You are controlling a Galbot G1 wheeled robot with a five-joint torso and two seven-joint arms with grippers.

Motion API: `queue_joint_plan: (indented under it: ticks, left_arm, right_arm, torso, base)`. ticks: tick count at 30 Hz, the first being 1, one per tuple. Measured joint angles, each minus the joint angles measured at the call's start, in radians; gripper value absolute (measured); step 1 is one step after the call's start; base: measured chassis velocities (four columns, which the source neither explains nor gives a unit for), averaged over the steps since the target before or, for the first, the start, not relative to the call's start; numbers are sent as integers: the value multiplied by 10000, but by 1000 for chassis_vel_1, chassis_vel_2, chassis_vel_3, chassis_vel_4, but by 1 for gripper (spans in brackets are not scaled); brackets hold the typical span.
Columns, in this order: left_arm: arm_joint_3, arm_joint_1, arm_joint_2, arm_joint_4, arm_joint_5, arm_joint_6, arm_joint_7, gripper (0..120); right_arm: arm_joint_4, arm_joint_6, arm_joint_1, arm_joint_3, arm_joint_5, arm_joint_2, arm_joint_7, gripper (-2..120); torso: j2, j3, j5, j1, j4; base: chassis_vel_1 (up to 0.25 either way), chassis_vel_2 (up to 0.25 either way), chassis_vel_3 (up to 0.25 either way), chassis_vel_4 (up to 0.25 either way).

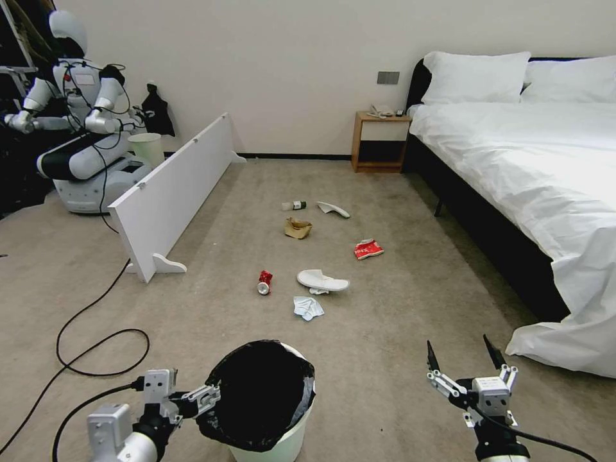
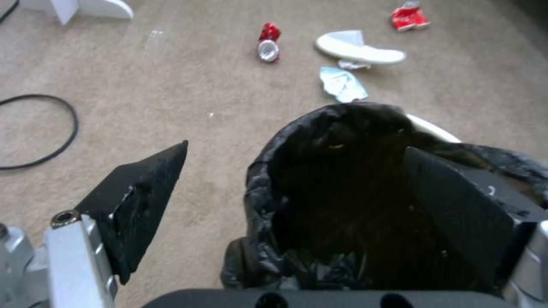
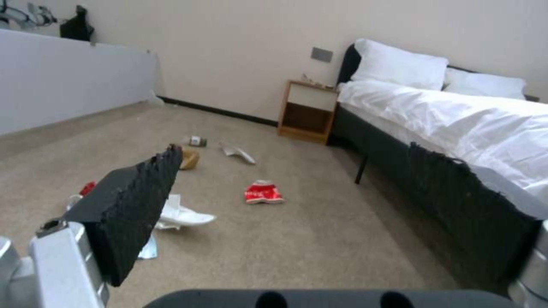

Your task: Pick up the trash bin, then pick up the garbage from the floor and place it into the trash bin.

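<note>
The trash bin (image 1: 282, 443), white with a black liner (image 2: 320, 141), stands on the carpet floor (image 1: 398, 321) just ahead of me. My left gripper (image 1: 210, 396) is open astride its left rim, one finger (image 2: 137, 201) outside and the other finger (image 2: 457, 205) over the liner's mouth. Low at the right, my right gripper (image 1: 461, 351) hangs open with nothing in it. Garbage lies beyond the bin: a red can (image 1: 264, 282), a tissue (image 1: 308, 307), a slipper (image 1: 322, 280), a red wrapper (image 1: 368, 249), a brown paper bag (image 1: 298, 228), a bottle (image 1: 294, 206) and a second slipper (image 1: 333, 209).
A bed (image 1: 526, 167) runs along the right, with a wooden nightstand (image 1: 378, 141) at the far wall. A white board (image 1: 173, 186) stands on edge at the left, with another robot (image 1: 77, 115) and a pale bin (image 1: 146, 149) behind it. A black cable (image 1: 96, 346) loops over the carpet.
</note>
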Motion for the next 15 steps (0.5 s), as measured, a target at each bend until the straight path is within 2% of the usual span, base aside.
queue_joint_plan:
  ticks: [7,15]
  left_arm:
    - [93,-415,112,380,-279,400,-518,100]
    - [131,-570,109,793,-483,408,-695,100]
  right_arm:
    - [-38,76,-139,-53,-77,46,-72,100]
    - [-30,77,-190,-45,-77,54,-113,100]
  torso:
    - [0,0,0,0,-1]
    - [0,0,0,0,0]
  base:
    - [0,0,0,0]
    - [0,0,0,0]
